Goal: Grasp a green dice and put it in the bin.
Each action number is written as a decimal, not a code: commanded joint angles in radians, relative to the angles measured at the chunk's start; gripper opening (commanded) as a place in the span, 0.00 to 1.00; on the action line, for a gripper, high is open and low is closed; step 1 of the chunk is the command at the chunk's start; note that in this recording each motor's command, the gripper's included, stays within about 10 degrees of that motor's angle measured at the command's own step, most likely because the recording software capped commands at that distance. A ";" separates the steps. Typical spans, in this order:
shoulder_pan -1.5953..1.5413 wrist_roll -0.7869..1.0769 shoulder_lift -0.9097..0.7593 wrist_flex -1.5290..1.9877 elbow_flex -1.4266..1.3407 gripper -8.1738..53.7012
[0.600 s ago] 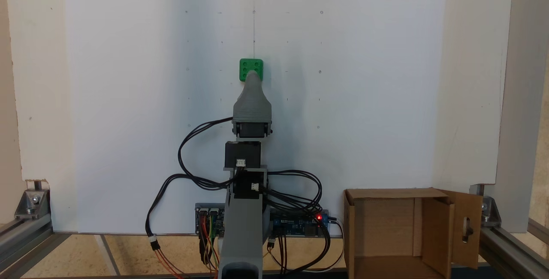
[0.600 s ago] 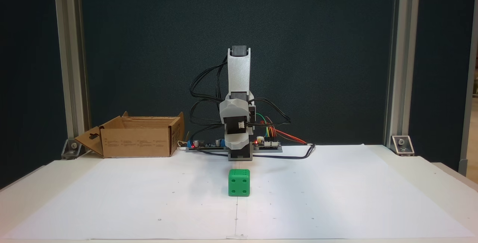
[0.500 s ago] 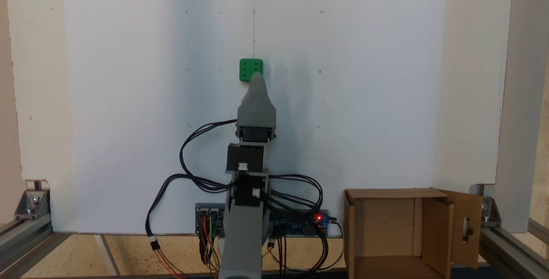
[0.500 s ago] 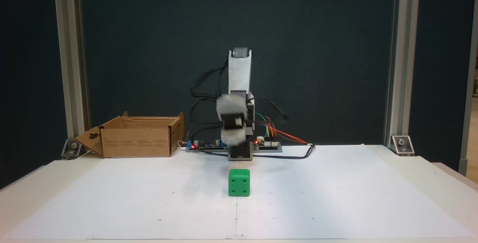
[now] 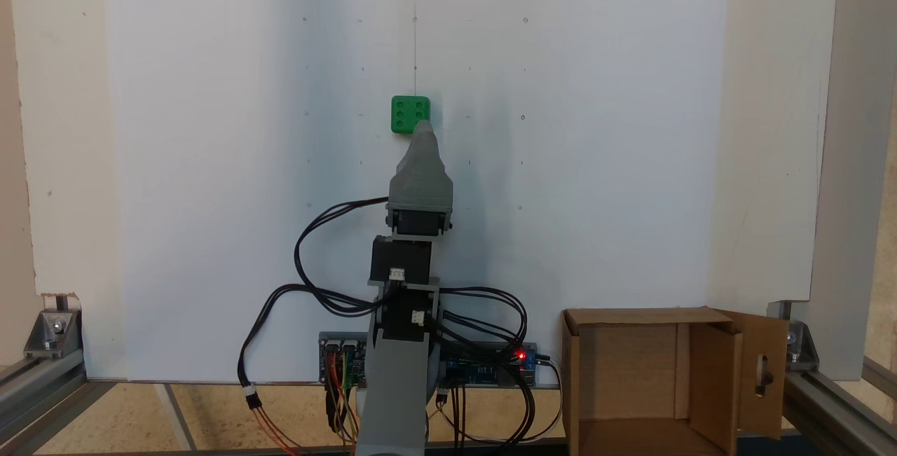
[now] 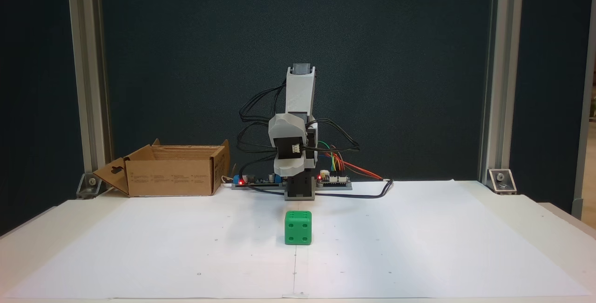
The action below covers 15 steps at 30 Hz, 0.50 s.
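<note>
1. The dice [image 5: 410,114] [image 6: 298,227] sits on the white paper [image 5: 210,162] [image 6: 419,247] near the middle of the bench, six pips up; nothing grips it.
2. The pincer [image 5: 422,128] hangs above the dice's near side, tip pointing toward it; its jaws overlap, so I cannot tell how far open it is.
3. The bin [image 5: 652,379] [image 6: 172,170] stands open at the bench corner beside the arm's base, well apart from the dice.
</note>
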State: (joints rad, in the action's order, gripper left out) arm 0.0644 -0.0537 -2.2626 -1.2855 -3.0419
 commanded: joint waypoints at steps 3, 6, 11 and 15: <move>0.005 0.011 -0.097 0.005 0.015 0.84; 0.014 0.011 -0.097 0.046 0.057 0.84; 0.014 0.011 -0.097 0.224 0.181 0.84; 0.026 0.011 -0.097 0.457 0.290 0.84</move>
State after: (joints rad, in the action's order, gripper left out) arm 0.0844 -0.0537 -2.2626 -0.9173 -2.8379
